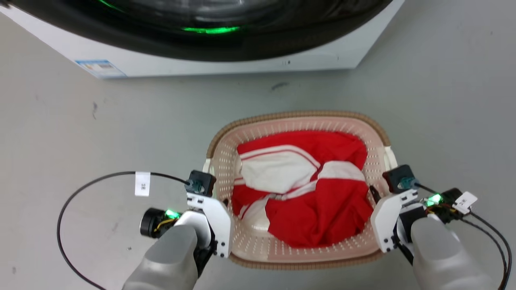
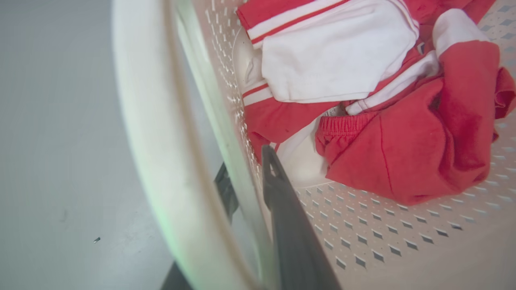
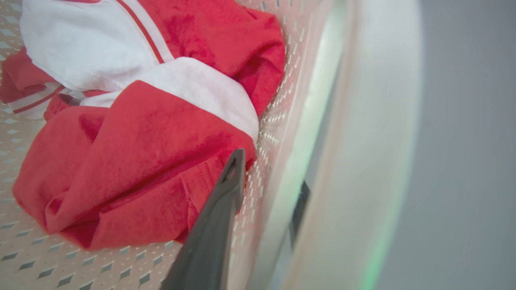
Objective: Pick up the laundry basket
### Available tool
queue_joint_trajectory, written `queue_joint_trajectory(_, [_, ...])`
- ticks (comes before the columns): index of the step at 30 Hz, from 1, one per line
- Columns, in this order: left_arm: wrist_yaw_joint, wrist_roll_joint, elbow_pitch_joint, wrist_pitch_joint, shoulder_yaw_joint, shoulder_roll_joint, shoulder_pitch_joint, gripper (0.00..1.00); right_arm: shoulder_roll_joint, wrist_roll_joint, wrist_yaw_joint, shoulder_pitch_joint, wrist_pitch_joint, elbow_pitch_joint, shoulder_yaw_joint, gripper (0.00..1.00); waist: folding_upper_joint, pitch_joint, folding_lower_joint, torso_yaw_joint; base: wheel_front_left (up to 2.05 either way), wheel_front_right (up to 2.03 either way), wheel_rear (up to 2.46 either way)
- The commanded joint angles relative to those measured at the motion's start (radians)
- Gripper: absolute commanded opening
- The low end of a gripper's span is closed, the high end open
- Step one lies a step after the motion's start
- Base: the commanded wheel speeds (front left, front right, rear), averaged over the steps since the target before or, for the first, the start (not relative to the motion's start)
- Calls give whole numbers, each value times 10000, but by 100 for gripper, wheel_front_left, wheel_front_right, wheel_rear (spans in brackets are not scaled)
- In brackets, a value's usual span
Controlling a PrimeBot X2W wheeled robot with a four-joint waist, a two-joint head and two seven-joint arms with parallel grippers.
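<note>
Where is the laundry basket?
Head view, lower centre: the laundry basket sits on the floor before the washing machine, its side walls straddled by the left pincer and right pincer.

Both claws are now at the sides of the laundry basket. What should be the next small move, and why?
Probably close both claws firmly on the walls before any lift. The left claw and the right claw each straddle a side wall of the laundry basket, one finger inside and one outside, but I cannot tell whether they already pinch it.

Crumpled red-and-white clothes (image 1: 302, 189) lie near a white washing machine (image 1: 161, 66).
</note>
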Motion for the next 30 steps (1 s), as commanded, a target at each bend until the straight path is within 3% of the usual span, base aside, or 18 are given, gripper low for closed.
queue_joint_trajectory(1, [-27, -85, -68, 136, -122, 189, 137, 0, -269, 118, -24, 339, 156, 45, 279, 0, 0, -770, 1, 129, 0, 0, 0])
queue_joint_trajectory(20, [-25, -2208, -1056, 2647, -1935, 1174, 1183, 0, -255, 4514, -17, 1387, 2794, 69, 4850, 0, 0, -3778, 1, 311, 0, 0, 0])
queue_joint_trajectory(30, [-22, -3083, -1420, 3965, -2872, 1580, 1103, 0, -243, 6633, -15, 1476, 4073, -156, 6935, 0, 0, -4659, 1, 418, 0, 0, 0])
